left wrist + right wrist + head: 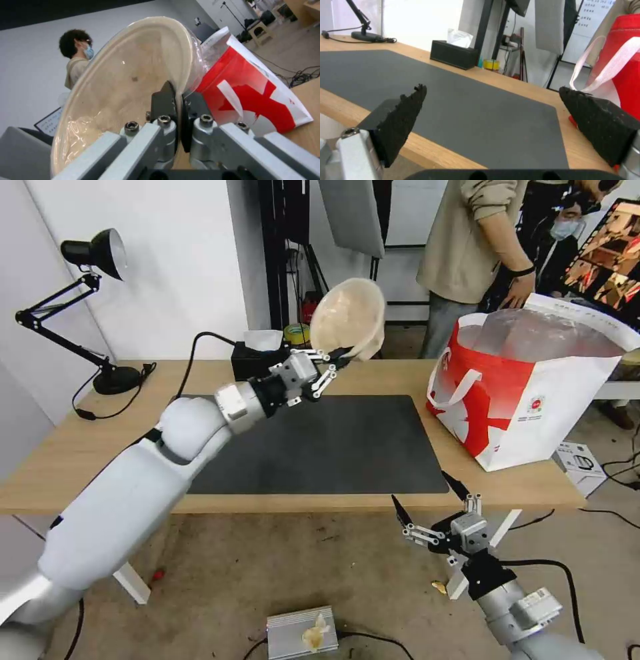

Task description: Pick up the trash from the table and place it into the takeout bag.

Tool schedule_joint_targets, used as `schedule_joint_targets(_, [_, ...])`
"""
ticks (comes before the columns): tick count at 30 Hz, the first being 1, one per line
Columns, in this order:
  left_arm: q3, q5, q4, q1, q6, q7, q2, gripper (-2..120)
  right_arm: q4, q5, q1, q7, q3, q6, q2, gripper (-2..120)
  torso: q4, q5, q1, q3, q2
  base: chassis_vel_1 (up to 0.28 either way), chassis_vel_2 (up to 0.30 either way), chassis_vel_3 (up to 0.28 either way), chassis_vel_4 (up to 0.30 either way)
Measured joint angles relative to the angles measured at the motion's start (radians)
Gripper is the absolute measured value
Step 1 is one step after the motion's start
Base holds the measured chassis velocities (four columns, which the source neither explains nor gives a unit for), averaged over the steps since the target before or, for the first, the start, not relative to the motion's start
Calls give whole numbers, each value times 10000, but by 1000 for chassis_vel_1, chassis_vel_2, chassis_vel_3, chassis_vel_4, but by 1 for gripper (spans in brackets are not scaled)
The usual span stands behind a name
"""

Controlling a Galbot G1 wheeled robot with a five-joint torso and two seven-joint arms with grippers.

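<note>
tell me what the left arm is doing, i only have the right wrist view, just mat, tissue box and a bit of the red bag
Observer: The left gripper holds the beige translucent bowl by its rim, tipped on its side, above the far edge of the table.
Operator: is it over the bag yet
Observer: No. In the head view the bowl hangs left of the takeout bag, right of the black tissue box.
Operator: bag open?
Observer: Yes, its mouth gapes upward with the clear plastic lining showing.
Operator: and my arm
Observer: The right gripper sits in front of the table's near edge, fingers spread, holding nothing.
</note>
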Motion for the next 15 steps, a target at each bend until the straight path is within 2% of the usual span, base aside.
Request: schedule_joint_targets(15, [774, 940, 834, -1152, -122, -153, -959, 0, 0, 0, 0, 0, 1, 0, 0, 100, 0, 0, 0, -1, 0, 0, 0, 0, 0])
